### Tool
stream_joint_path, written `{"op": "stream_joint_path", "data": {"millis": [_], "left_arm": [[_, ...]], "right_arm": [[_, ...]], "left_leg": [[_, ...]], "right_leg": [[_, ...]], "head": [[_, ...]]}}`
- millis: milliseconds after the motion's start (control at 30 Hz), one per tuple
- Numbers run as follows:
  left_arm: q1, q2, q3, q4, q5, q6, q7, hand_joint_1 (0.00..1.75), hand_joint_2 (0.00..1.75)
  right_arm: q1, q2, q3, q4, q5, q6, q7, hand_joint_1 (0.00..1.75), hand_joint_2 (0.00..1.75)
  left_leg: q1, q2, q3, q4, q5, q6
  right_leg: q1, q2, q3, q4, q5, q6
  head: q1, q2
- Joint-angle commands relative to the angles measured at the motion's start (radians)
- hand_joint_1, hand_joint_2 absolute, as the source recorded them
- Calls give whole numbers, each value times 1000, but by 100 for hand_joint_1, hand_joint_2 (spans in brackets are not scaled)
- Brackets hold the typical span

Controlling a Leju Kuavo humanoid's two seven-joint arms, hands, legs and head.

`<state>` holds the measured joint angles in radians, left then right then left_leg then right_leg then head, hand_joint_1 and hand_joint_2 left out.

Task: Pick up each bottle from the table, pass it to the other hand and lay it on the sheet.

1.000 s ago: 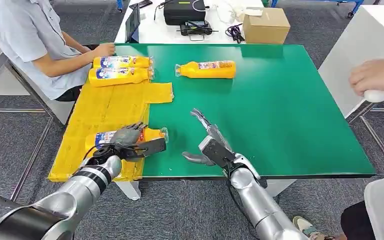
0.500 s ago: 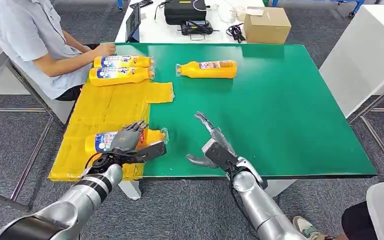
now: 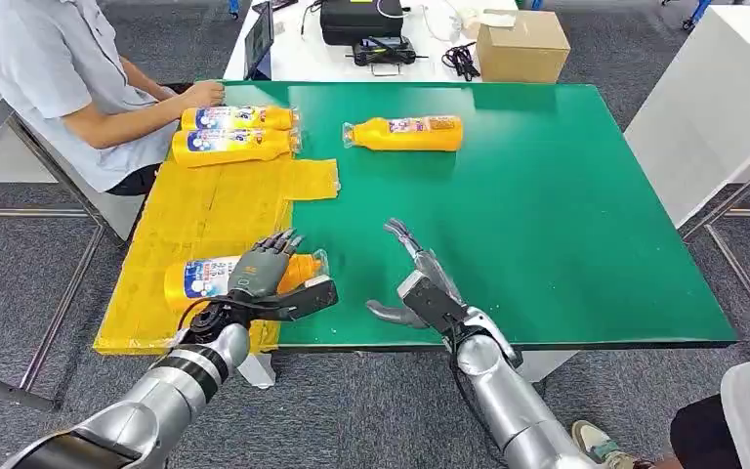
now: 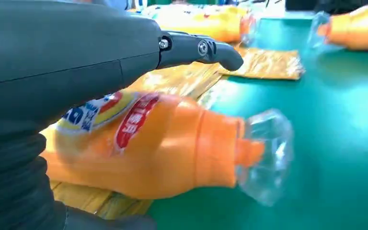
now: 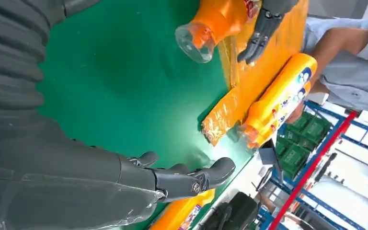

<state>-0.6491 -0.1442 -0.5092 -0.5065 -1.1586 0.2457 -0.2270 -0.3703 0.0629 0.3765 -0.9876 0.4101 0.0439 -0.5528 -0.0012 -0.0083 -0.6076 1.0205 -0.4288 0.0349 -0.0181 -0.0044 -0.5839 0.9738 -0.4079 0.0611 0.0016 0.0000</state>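
Head view places the left hand (image 3: 259, 277) over the nearest bottle (image 3: 200, 277), fingers spread above it and no grip evident; this bottle lies on the yellow sheet (image 3: 210, 205) with its clear cap overhanging the green table (image 3: 547, 215). Risk: withdrawing the hand may nudge the round bottle and roll it off the sheet. The right hand (image 3: 415, 283) is empty, fingers apart; one bottle (image 3: 405, 134) waits on the table, and the bottles hold orange liquid.
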Motion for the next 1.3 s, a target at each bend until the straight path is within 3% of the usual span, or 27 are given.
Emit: {"op": "stream_joint_path", "data": {"millis": [33,233,433,600,667,700,733,767,867,900,933,1000,1033,1133,1300], "left_arm": [[-19,9,-58,-26,6,-4,0,0,175],[9,23,-73,-107,38,46,-14,0,175],[137,31,-32,-335,150,133,-36,0,175],[283,-15,56,-502,417,152,-138,0,175],[394,-49,84,-630,643,130,-212,0,175],[429,-50,73,-672,701,129,-219,0,175],[439,-45,58,-687,707,137,-215,0,175],[442,-44,55,-690,708,139,-214,0,175],[505,-65,67,-751,833,191,-247,0,175],[528,-70,69,-768,857,210,-251,0,175],[543,-66,58,-778,857,223,-260,0,175],[561,-42,19,-803,855,225,-289,0,175],[572,-40,15,-823,857,246,-328,0,175],[597,-48,5,-897,1009,166,-345,0,175],[639,-40,39,-936,1244,21,-320,0,175]], "right_arm": [[-19,-13,-13,26,0,1,-1,0,175],[-4,-16,-25,15,0,-2,0,0,175],[65,-19,-74,-65,-3,-46,-15,0,175],[183,39,-244,-203,-278,74,-34,0,175],[261,57,-296,-287,-276,-9,-37,0,175],[290,63,-305,-319,-273,-34,-39,0,0],[302,62,-304,-331,-273,-34,-39,0,0],[305,62,-303,-334,-273,-34,-39,0,0],[340,109,-318,-360,-236,-197,72,0,0],[353,119,-309,-367,-213,-246,89,0,0],[363,120,-295,-373,-201,-269,95,0,0],[387,103,-265,-407,-244,-251,44,0,0],[393,95,-257,-426,-276,-224,16,0,175],[416,108,-267,-490,-242,-305,-71,0,175],[402,77,-226,-433,-261,-221,9,0,175]], "left_leg": [[1,0,1,0,-1,-1],[1,1,3,0,-2,-3],[0,0,1,-1,-2,-1],[0,0,-1,-1,-1,-1],[0,0,-1,-1,-2,-1],[0,-1,-1,-1,-2,-1],[0,-1,4,-1,-5,-2],[0,-1,-1,-1,-2,-1],[0,0,-4,0,-3,-2],[1,2,2,1,-6,-3],[0,1,-5,0,-3,-2],[0,2,-2,0,-4,-3],[0,2,-4,-1,-3,-2],[1,1,-3,1,-5,-3],[1,3,-1,0,-5,-3]], "right_leg": [[1,0,1,0,-1,-2],[1,1,2,0,-2,-4],[1,0,1,-1,-1,-2],[0,0,-1,-1,-1,-2],[0,-1,-1,-1,-2,-2],[0,-1,-1,-1,-2,-1],[1,-2,4,-1,-5,-4],[0,-2,-2,-1,-2,-1],[0,0,-4,0,-2,-2],[1,1,1,1,-5,-4],[1,1,-5,0,-2,-2],[1,2,-4,0,-3,-3],[0,1,-5,-1,-2,-2],[1,0,-4,1,-4,-3],[1,2,-2,0,-4,-4]], "head": [[0,0],[0,0],[0,0],[0,0],[0,0],[0,0],[0,0],[0,0],[0,0],[0,0],[0,0],[0,0],[0,0],[0,0],[0,0]]}}
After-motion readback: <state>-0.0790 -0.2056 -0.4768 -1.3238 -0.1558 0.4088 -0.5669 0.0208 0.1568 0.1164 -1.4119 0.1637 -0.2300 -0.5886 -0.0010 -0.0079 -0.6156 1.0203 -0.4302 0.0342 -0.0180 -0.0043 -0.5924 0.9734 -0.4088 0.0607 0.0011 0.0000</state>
